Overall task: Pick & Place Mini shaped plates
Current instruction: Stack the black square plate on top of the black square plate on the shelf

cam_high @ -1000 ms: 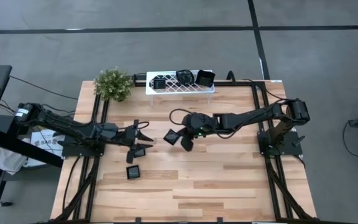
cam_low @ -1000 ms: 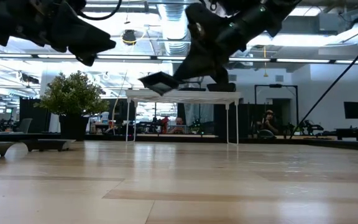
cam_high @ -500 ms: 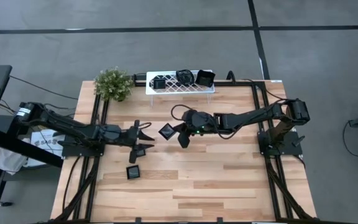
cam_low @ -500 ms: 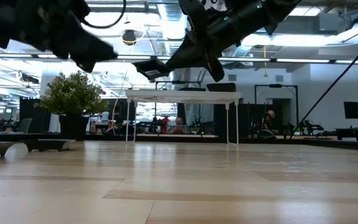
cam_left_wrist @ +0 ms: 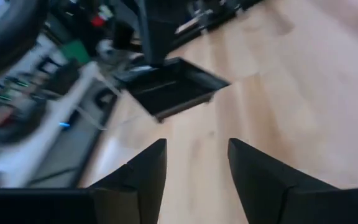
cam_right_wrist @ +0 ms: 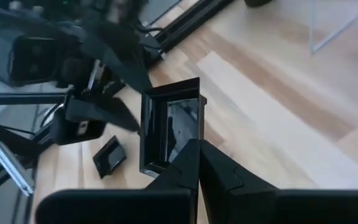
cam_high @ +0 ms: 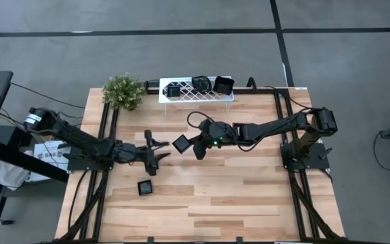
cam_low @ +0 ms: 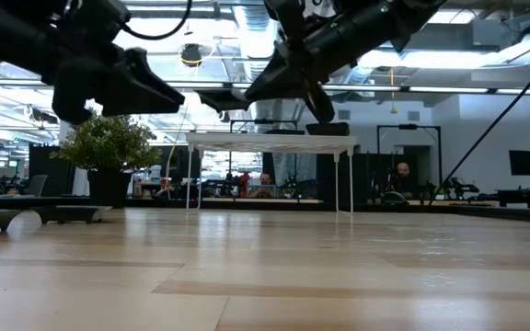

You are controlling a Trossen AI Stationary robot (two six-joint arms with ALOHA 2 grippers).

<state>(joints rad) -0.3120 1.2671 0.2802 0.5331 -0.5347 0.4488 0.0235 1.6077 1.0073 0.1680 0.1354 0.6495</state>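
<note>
No brand or label is reading clearly anywhere; a white sheet under the left arm's base is showing dark lettering too small to make out.

White lattice rack (cam_high: 196, 93), the landmark: a thin wire-mesh shelf on slim legs, sitting at the far edge of the table (cam_high: 249, 196), which is pale wood in butcher-block strips. Three glossy black mini plates are sitting on the rack: a square plate (cam_high: 173, 90) at its left end, a wavy-rimmed plate (cam_high: 200, 83) in the middle, a tilted plate (cam_high: 223, 85) toward its right end.

A potted plant (cam_high: 123, 91), bushy and green in a dark pot, is standing just left of the rack.

Right gripper (cam_high: 192, 143) is hovering in front of the rack, off the table surface, jaws clamped together on the rim of a carried plate (cam_high: 181, 143): square, shallow, raised rim, shiny black. The right wrist view is showing that same dish (cam_right_wrist: 169, 129) with its open face in view at the fingertips.

Left gripper (cam_high: 159, 154) is hovering in front of the rack and to its left, near the carried plate but apart from it, jaws standing apart with nothing between them.

A flat plate (cam_high: 145, 188), square and black, is lying on the wood well in front of the rack's left end, nearer the front edge than the left gripper.
</note>
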